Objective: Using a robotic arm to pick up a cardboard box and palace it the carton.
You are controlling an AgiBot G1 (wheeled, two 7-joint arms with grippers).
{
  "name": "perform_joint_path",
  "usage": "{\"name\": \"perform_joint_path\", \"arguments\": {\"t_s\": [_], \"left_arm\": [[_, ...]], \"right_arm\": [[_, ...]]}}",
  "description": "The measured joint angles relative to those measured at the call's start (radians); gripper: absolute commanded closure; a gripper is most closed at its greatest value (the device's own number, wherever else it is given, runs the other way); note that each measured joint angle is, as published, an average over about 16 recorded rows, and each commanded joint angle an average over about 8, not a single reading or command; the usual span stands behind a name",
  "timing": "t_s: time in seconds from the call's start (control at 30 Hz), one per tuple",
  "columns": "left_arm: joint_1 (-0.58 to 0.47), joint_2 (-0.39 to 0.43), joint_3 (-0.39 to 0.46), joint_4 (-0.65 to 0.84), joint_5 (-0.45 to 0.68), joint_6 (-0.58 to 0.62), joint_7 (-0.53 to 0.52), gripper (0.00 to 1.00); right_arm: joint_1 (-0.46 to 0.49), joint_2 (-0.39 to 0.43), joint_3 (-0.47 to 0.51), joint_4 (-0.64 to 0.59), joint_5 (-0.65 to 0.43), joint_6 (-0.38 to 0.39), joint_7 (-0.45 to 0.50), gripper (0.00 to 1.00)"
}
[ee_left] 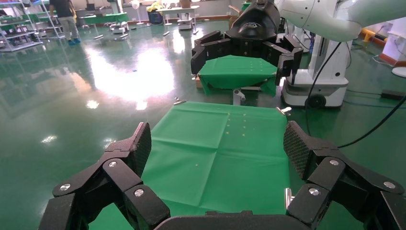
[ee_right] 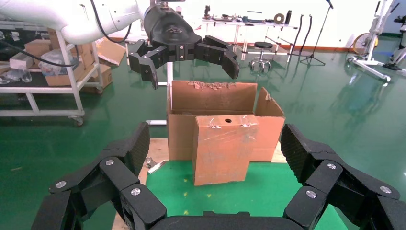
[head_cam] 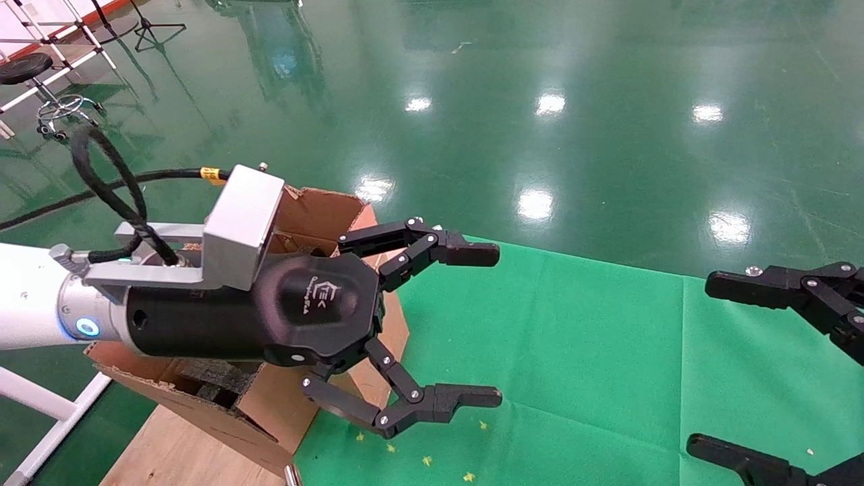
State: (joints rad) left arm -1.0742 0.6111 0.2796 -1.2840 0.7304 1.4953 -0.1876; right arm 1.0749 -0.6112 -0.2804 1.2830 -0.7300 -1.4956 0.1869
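Note:
The cardboard box [ee_right: 222, 148], slim with glossy tape and a round hole, stands upright on the green cloth, leaning against the carton [ee_right: 213, 98]. The carton [head_cam: 317, 209] is open, with ragged flaps and black foam [head_cam: 216, 378] inside. In the head view the robotic arm's body hides most of the cardboard box. My left gripper [head_cam: 487, 325] hangs open and empty above the carton's cloth-side edge, also seen as the left gripper [ee_right: 191, 67] over the carton. My right gripper [head_cam: 707, 366] is open at the table's right side, facing the cardboard box from a distance.
A green cloth [head_cam: 574, 351] covers the table to the right of the carton. The carton rests on a wooden board [head_cam: 175, 452]. A metal clip [ee_right: 155, 165] lies at the cloth's corner. A stool [head_cam: 27, 67] and stands are on the far floor.

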Motion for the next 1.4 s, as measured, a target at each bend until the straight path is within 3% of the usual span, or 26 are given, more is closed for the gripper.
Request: {"name": "perform_joint_path", "arguments": {"t_s": [0.47,0.53,0.73,0.8,1.4], "left_arm": [[0.000,-0.001,0.000,-0.001,0.002,0.000,0.001,0.00],[-0.002,-0.003,0.001,-0.002,0.007,-0.002,0.001,0.00],[-0.023,-0.019,0.017,-0.020,0.075,-0.029,-0.018,0.00],[-0.035,-0.025,0.027,-0.027,0.109,-0.043,-0.033,0.00],[-0.171,-0.070,0.105,-0.060,0.415,-0.170,-0.176,0.00]], "right_arm": [[0.000,0.000,0.000,0.000,0.000,0.000,0.000,0.02],[0.000,0.000,0.000,0.000,0.000,0.000,0.000,0.17],[0.000,0.000,0.000,0.000,0.000,0.000,0.000,0.90],[0.000,0.000,0.000,0.000,0.000,0.000,0.000,1.00],[0.001,0.000,-0.001,-0.001,0.000,0.000,-0.001,1.00]]}}
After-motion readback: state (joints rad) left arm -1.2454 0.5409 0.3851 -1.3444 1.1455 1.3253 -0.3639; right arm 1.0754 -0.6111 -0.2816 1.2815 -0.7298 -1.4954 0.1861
